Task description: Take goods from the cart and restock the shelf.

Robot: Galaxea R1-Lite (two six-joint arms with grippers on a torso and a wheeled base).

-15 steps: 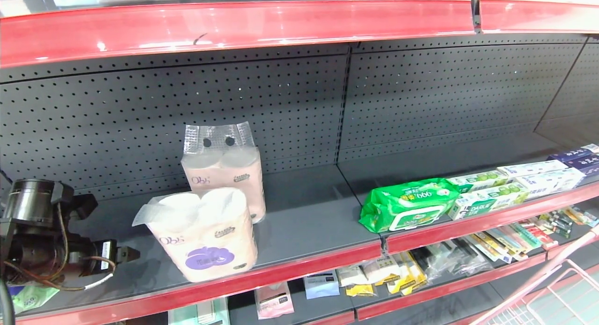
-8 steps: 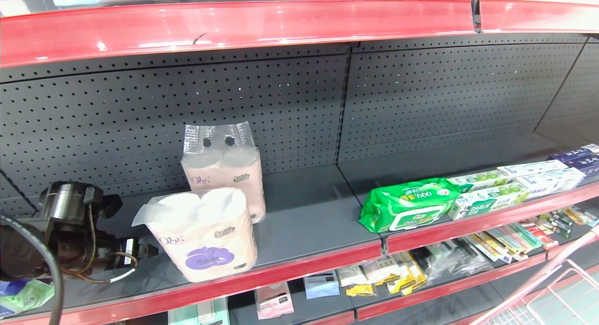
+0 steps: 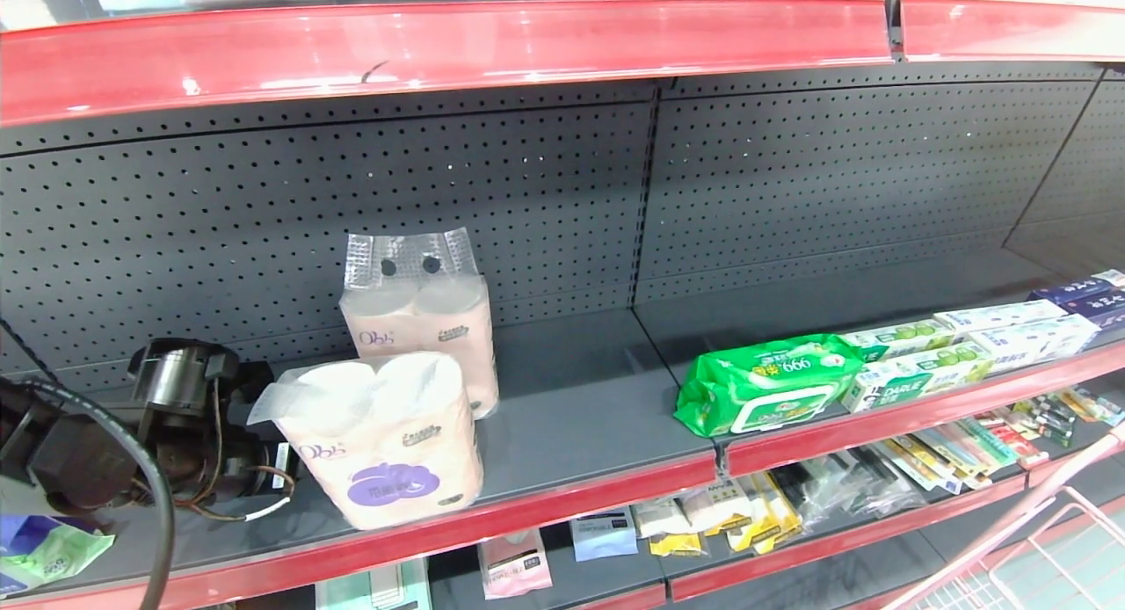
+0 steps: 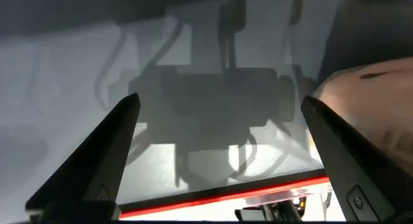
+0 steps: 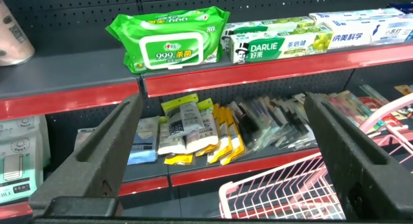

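Observation:
Two pink toilet-paper packs stand on the grey shelf (image 3: pixel 580 417): a front pack (image 3: pixel 387 443) near the red edge and a rear pack (image 3: pixel 422 324) with a clear handle flap. My left gripper (image 3: pixel 268 469) lies low over the shelf, right against the front pack's left side. In the left wrist view the left gripper (image 4: pixel 219 101) is open with bare shelf between its fingers and the pack (image 4: pixel 374 114) just outside one finger. My right gripper (image 5: pixel 222 98) is open and holds nothing, in front of the lower shelves above the pink cart (image 5: pixel 284 192).
A green wipes pack (image 3: pixel 765 381) and toothpaste boxes (image 3: pixel 923 364) lie at the shelf's right. Small hanging goods (image 5: pixel 193 130) fill the shelf below. A green packet (image 3: pixel 44 548) lies at the far left. The cart's rim (image 3: pixel 1037 557) is at the lower right.
My left arm has moved to the right along the shelf, up to the front toilet-paper pack. The packs and other goods have not moved.

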